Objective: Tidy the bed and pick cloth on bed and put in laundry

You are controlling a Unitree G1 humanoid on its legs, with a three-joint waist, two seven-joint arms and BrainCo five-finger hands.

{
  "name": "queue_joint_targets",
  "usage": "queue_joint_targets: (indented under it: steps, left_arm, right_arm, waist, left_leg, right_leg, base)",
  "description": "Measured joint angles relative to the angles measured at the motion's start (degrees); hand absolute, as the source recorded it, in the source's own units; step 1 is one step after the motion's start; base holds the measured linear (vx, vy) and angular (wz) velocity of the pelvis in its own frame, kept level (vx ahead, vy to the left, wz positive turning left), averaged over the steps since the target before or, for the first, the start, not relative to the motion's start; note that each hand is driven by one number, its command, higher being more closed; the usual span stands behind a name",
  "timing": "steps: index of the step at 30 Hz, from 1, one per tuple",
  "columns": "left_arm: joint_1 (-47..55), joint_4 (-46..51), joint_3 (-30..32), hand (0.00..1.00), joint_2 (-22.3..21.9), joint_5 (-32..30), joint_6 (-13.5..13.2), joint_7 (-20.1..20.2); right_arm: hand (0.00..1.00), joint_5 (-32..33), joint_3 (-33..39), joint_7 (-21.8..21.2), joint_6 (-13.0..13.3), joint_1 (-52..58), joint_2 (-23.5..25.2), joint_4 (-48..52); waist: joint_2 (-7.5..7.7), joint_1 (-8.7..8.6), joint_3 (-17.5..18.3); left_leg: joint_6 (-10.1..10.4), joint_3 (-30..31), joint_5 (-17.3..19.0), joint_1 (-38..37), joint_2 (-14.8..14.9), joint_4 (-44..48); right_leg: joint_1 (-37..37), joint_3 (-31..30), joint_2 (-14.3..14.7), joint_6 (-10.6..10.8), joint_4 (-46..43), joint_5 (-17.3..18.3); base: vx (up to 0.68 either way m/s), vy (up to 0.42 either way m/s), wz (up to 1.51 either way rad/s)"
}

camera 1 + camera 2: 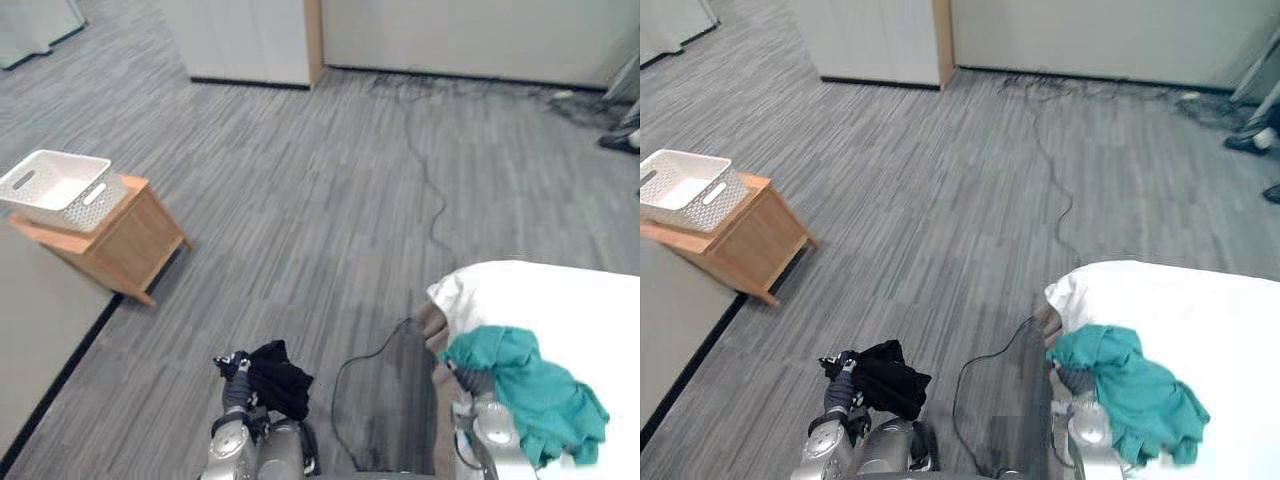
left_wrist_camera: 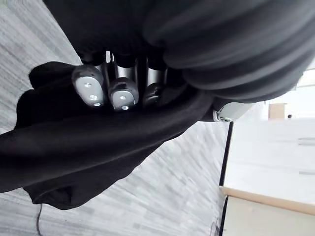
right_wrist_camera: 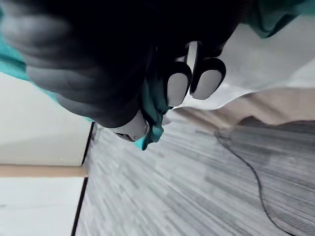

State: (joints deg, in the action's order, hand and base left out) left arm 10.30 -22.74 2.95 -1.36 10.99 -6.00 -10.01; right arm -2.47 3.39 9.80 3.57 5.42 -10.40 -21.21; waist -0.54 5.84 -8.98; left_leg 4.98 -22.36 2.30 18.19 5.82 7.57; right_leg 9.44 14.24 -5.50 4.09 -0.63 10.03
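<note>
A black cloth hangs from my left hand above the grey floor at the bottom centre; in the left wrist view my fingers are curled round the black cloth. My right hand is shut on a teal cloth, which drapes over the corner of the white bed at the lower right. The right wrist view has my fingers curled with teal cloth pinched beneath them. A white perforated laundry basket stands on a small wooden table at the far left.
A white wall panel runs along the left edge below the wooden table. White cabinets stand at the back. A black cable trails over the carpet towards the bed. A person's shoe shows at the right edge.
</note>
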Motion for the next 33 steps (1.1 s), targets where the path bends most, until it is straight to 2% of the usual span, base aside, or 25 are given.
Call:
queue_joint_targets:
  steps: [1,2,3,4,5,7,8,9,12,14,15,16,18,19,20,22,23,24,25,26,27,28,29,31,33]
  left_arm:
    - [0.23,0.95,0.07,1.0,0.01,-0.69,0.0,0.02]
    - [0.3,0.95,0.1,1.0,-0.04,-0.88,0.02,-0.01]
    - [0.65,0.87,0.2,1.0,0.01,-1.09,0.17,-0.01]
    - [0.91,0.87,0.18,1.0,-0.05,-1.13,0.42,0.03]
    - [1.16,0.85,0.26,1.0,0.19,-1.15,0.96,0.07]
    - [1.66,0.9,-0.57,1.0,1.07,-1.11,1.45,-0.02]
    - [2.12,1.09,-0.87,1.0,1.74,-1.08,1.45,-0.06]
    - [2.02,1.43,-1.28,1.0,2.89,-1.09,1.22,-0.06]
    - [-0.29,1.88,-1.3,1.0,3.86,-1.02,0.99,-0.09]
    - [-2.05,1.14,-2.11,1.0,3.94,-0.96,0.92,-0.04]
    - [-3.54,-0.21,-3.08,1.0,3.94,-0.92,0.88,0.01]
    - [-4.8,-1.92,-3.5,1.0,3.85,-0.9,0.75,0.03]
    - [-5.36,-4.17,-3.43,1.0,3.91,-0.9,0.67,-0.04]
    - [-4.7,-5.16,-3.42,1.0,3.87,-0.89,0.68,-0.03]
    - [-4.13,-5.63,-3.35,1.0,3.42,-0.87,0.63,-0.02]
    - [-3.04,-6.83,-3.33,1.0,2.06,-0.87,0.64,0.06]
    - [-2.39,-6.99,-3.39,1.0,0.58,-0.63,0.5,0.11]
    - [-2.07,-7.09,-3.29,1.0,-0.39,-0.41,0.49,0.1]
    - [-1.95,-7.07,-3.31,1.0,-0.87,-0.04,0.5,0.2]
    - [-1.61,-7.11,-3.32,1.0,-1.77,1.47,0.52,0.98]
    - [-1.61,-7.1,-3.47,1.0,-1.82,2.52,0.58,1.27]
    - [-1.04,-7.01,-3.39,1.0,-1.6,3.68,0.56,1.25]
    - [-0.97,-6.97,-3.4,1.0,-1.52,4.23,0.56,1.27]
    - [0.3,-4.8,-3.3,1.0,-1.53,5.15,0.49,1.32]
    - [0.31,-4.2,-2.99,1.0,-1.18,6.15,0.37,1.33]
  right_arm:
    - [1.0,-0.49,-0.12,-0.15,-0.01,-0.11,0.22,0.14]
    - [1.0,-0.67,-0.43,-0.17,0.0,0.13,0.37,0.14]
    - [1.0,-1.39,-1.74,-0.24,-0.01,0.08,0.89,0.12]
    - [1.0,-1.89,-2.16,-0.29,0.02,-0.05,1.18,0.12]
    - [1.0,-2.79,-2.92,-1.35,-0.01,-0.81,2.21,0.04]
    - [1.0,-3.11,-3.67,-2.21,-0.01,-0.93,3.26,-0.21]
    - [1.0,-3.31,-4.09,-2.43,-0.01,-0.65,3.35,-0.3]
    - [1.0,-3.42,-4.35,-2.44,0.05,0.02,3.36,-0.3]
    - [1.0,-3.65,-4.18,-2.47,0.35,0.67,3.27,0.13]
    - [1.0,-3.62,-4.15,-2.56,0.36,0.43,3.44,0.22]
    - [1.0,-3.62,-3.99,-2.63,0.32,0.83,3.56,0.19]
    - [1.0,-3.62,-3.9,-2.66,0.29,1.07,3.82,0.2]
    - [1.0,-3.64,-3.91,-3.08,0.16,1.37,4.56,0.24]
    - [1.0,-3.82,-3.91,-3.97,0.04,2.24,4.98,0.38]
    - [1.0,-4.27,-3.92,-4.58,-0.14,2.68,4.59,0.55]
    - [1.0,-4.91,-4.17,-4.97,-0.54,3.19,3.22,0.42]
    - [1.0,-4.91,-4.94,-5.08,-0.73,2.69,2.18,0.42]
    - [1.0,-4.9,-6.2,-5.09,-0.74,2.02,1.52,0.42]
    - [1.0,-4.87,-6.91,-5.09,-0.74,1.9,1.19,0.43]
    - [1.0,-4.86,-8.54,-5.14,-1.05,1.37,0.21,0.44]
    - [1.0,-4.83,-9.37,-5.07,-1.41,0.91,-0.25,0.43]
    - [1.0,-4.79,-10.38,-5.03,-1.4,0.21,-0.19,0.47]
    - [1.0,-4.76,-10.54,-5.01,-1.41,-0.21,0.05,0.47]
    - [1.0,-4.72,-11.89,-5.21,-1.36,-2.63,0.1,0.57]
    - [1.0,-4.73,-12.73,-5.97,-1.28,-4.37,0.14,0.58]
  waist:
    - [0.57,1.2,0.08]
    - [1.48,1.24,0.38]
    - [3.78,1.09,0.55]
    - [4.31,1.14,0.55]
    - [5.03,1.08,0.28]
    - [4.47,-0.09,-0.25]
    - [3.79,-0.58,-0.58]
    - [2.75,-1.33,-1.15]
    - [2.81,-2.93,-1.13]
    - [2.27,-3.86,-1.46]
    - [1.85,-3.96,-1.7]
    - [1.56,-4.12,-1.88]
    - [1.59,-4.12,-2.24]
    - [1.23,-4.51,-2.41]
    - [0.04,-4.75,-2.44]
    - [-2.99,-4.83,-1.09]
    - [-3.66,-4.7,-1.1]
    - [-4.31,-4.39,-1.25]
    - [-4.89,-4.41,-1.91]
    - [-6.26,-3.42,-4.05]
    - [-6.23,-2.42,-5.01]
    - [-4.4,-1.02,-5.7]
    - [-3.82,-0.24,-5.61]
    - [-2.62,2.03,-5.3]
    - [-2.67,3.5,-5.16]
  left_leg:
    - [-3.95,-0.1,-3.97,-0.79,-0.64,-0.26]
    - [-6.18,0.15,-5.3,-1.11,-1.17,0.32]
    - [-9.23,0.11,-4.74,-1.45,-2.8,2.38]
    - [-9.49,0.22,-3.35,-2.01,-3.19,3.04]
    - [-9.99,0.8,-0.67,-4.63,-3.75,3.43]
    - [-9.88,3.33,1.9,-11.21,-4.34,1.93]
    - [-9.58,5.15,2.84,-15.16,-4.1,0.73]
    - [-9.49,7.5,3.2,-19.34,-3.74,-0.83]
    - [-8.91,12.31,3.57,-22.92,-2.98,-2.98]
    - [-7.07,15.16,4.76,-23.42,-1.81,-3.04]
    - [-5.54,16.51,5.78,-24.11,-0.93,-3.33]
    - [-3.77,17.77,7.62,-25.22,0.23,-3.38]
    - [-0.48,18.61,10.9,-28.82,2.15,-3.33]
    - [1.66,19.36,13.42,-32.18,4.1,-3.5]
    - [2.49,19.78,15.62,-34.87,6.42,-3.4]
    - [1.95,20.37,15.68,-33.55,10.58,2.99]
    - [-0.59,20.79,12.46,-28.39,12.59,13.39]
    - [-3.87,21.03,4.83,-20.89,15.18,26.93]
    - [-5.81,21.44,0.67,-17.73,17.16,33.38]
    - [-6.02,23.41,0.63,-13.22,19.03,47.23]
    - [-5.6,24.13,2.63,-10.91,17.75,54.51]
    - [-5.11,23.45,4.81,-7.76,13.93,57.66]
    - [-4.37,22.6,5.9,-6.22,11.62,56.98]
    - [-1.04,19.41,8.54,-0.03,5.18,47.83]
    - [-0.72,14.05,8.49,2.72,2.25,32.75]
  right_leg:
    - [1.96,0.12,-0.67,1.8,0.12,1.11]
    - [2.51,0.15,-1.25,2.97,-0.89,1.82]
    - [1.1,-0.01,-3.88,5.93,-7.43,3.66]
    - [-0.92,-0.42,-4.96,6.66,-13.02,3.97]
    - [-7.74,-2.2,-7.66,11.38,-31.26,0.87]
    - [-12.99,-2.83,-9.51,11.27,-49.62,-1.35]
    - [-13.5,-1.36,-9.57,10.04,-54.34,-0.76]
    - [-14.55,1.07,-9.68,7.08,-56.22,0.74]
    - [-21.2,4.52,-9.36,3.11,-48.76,3.21]
    - [-25.47,4.97,-8.81,2.66,-35.78,2.74]
    - [-26.7,4.23,-8.51,2.07,-24.42,-0.25]
    - [-27.48,2.29,-8.72,2.74,-13.53,-5.17]
    - [-28.89,-4.46,-9.76,4.06,-7.3,-8.98]
    - [-28.3,-8.17,-9.71,4.91,-7.69,-8.62]
    - [-28.53,-7.84,-8.27,6.75,-12.85,-12.17]
    - [-30.25,-7.05,-5.11,5.53,-20.92,-11.62]
    - [-30.3,-6.29,-3.33,2.93,-22.69,-8.78]
    - [-28.57,-5.07,-1.02,0.48,-22.11,-6.96]
    - [-26.31,-4.23,0.21,-0.27,-20.62,-6.49]
    - [-20.3,-3.27,3.77,-2.55,-17.54,-5.63]
    - [-16.11,-3.26,5.26,-5.03,-15.58,-5.2]
    - [-11.97,-3.55,5.79,-6.53,-13.37,-4.22]
    - [-10.3,-3.98,5.82,-6.82,-12.0,-3.98]
    - [-6.22,-4.98,6.61,-7.05,-6.57,-4.01]
    - [-2.92,-4.59,7.21,-7.14,-2.62,-3.77]
  base:
    - [0.47,0.174,0.08]
    - [0.53,0.147,0.26]
    - [0.57,0.151,0.32]
    - [0.68,0.204,0.3]
    - [0.58,0.197,0.19]
    - [0.58,0.181,0.45]
    - [0.68,0.15,0.89]
    - [0.53,0.068,0.88]
    - [0.5,-0.093,1.1]
    - [0.43,-0.218,1.0]
    - [0.44,-0.322,0.96]
    - [0.45,-0.351,0.91]
    - [0.51,-0.447,0.63]
    - [0.66,-0.638,0.52]
    - [0.54,-0.549,0.45]
    - [0.44,-0.425,0.2]
    - [0.7,-0.68,-0.04]
    - [0.71,-0.665,-0.06]
    - [0.6,-0.488,-0.03]
    - [0.45,-0.281,-0.06]
    - [0.5,-0.344,-0.2]
    - [0.47,-0.336,-0.22]
    - [0.51,-0.336,-0.33]
    - [0.56,-0.207,-0.45]
    - [0.54,-0.019,-0.2]
